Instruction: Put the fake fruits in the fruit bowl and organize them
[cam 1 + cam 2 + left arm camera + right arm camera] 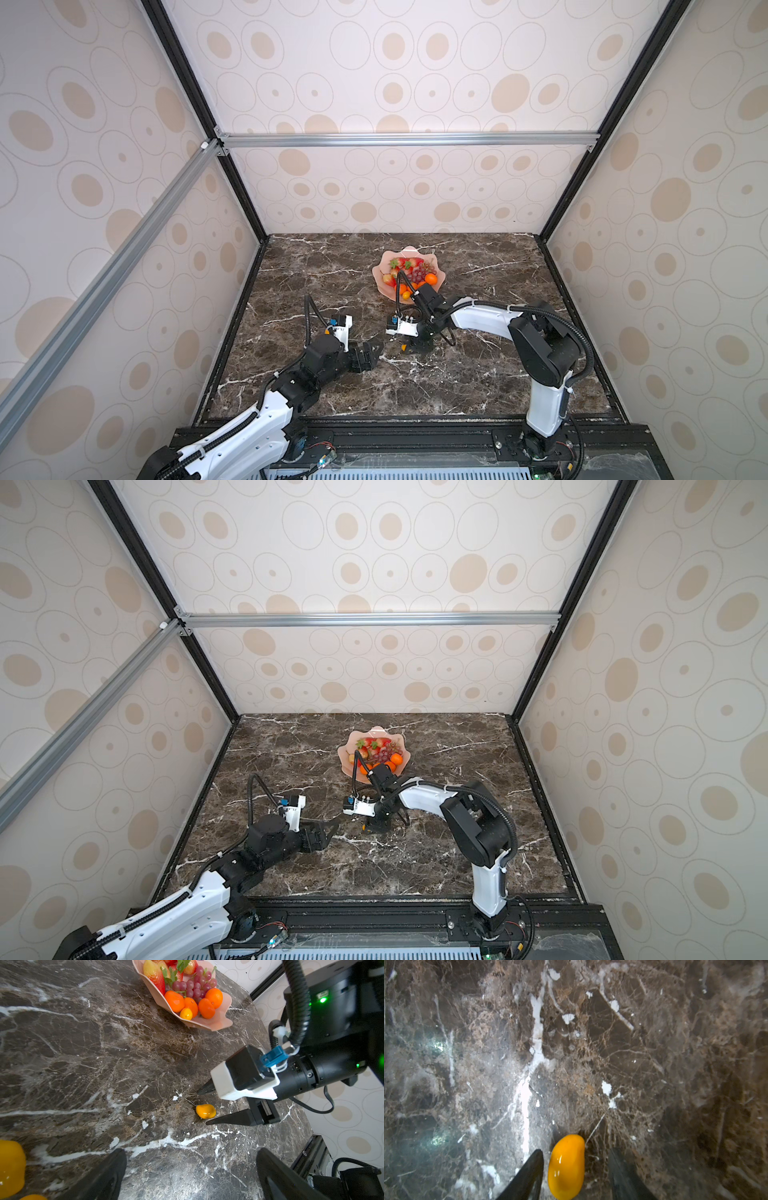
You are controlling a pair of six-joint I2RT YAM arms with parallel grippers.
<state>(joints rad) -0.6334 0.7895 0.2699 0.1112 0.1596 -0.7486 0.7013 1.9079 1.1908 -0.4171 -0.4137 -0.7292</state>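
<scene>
The pale pink fruit bowl (pixel 379 276) (pixel 344 754) (pixel 218 1023) stands mid-table and holds strawberries (pixel 405 262), a dark red grape bunch (pixel 195 985) and tangerines (pixel 174 1000). One small oval yellow-orange fruit (pixel 566 1167) (pixel 205 1111) (pixel 402 345) lies on the marble nearer the front. My right gripper (pixel 575 1151) (pixel 202 1108) (pixel 409 348) is down at the table around it, open, with a gap showing on each side of the fruit. My left gripper (pixel 191 1153) (pixel 376 353) hovers low just left of it, open wide, with nothing between its fingers.
The dark marble tabletop (pixel 478 374) is boxed in by patterned walls and black frame posts. A glossy yellow object (pixel 10 1167) shows at the edge of the left wrist view, close to the left gripper. The right arm's forearm (pixel 478 316) reaches across in front of the bowl.
</scene>
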